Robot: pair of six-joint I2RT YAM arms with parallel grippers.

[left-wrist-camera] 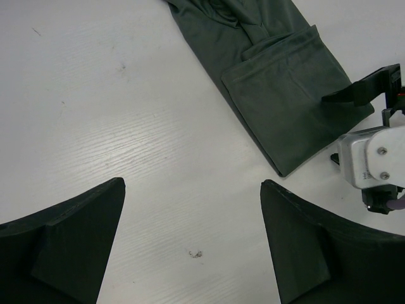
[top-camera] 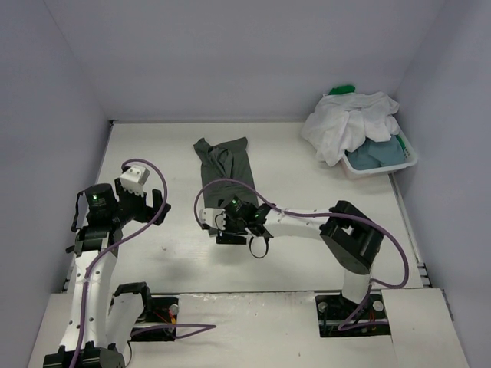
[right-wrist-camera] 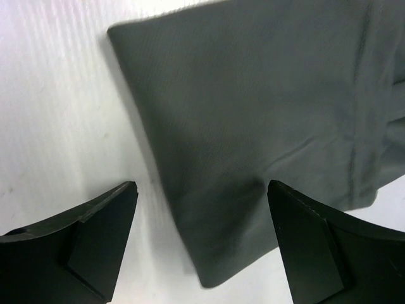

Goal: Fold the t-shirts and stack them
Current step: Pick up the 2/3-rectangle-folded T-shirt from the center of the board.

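The folded shirt (top-camera: 225, 161) lies on the table (top-camera: 307, 253), towards its far side. The right gripper (right-wrist-camera: 201, 190) hangs over the shirt's near edge. The left gripper (left-wrist-camera: 192, 183) stands left of the shirt, apart from it. Well to the shirt's right, a basket (top-camera: 380, 165) holds a heap of shirts (top-camera: 349, 123).

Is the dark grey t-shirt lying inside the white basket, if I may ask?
No, the dark grey t-shirt lies on the table, well apart from the basket at far right.
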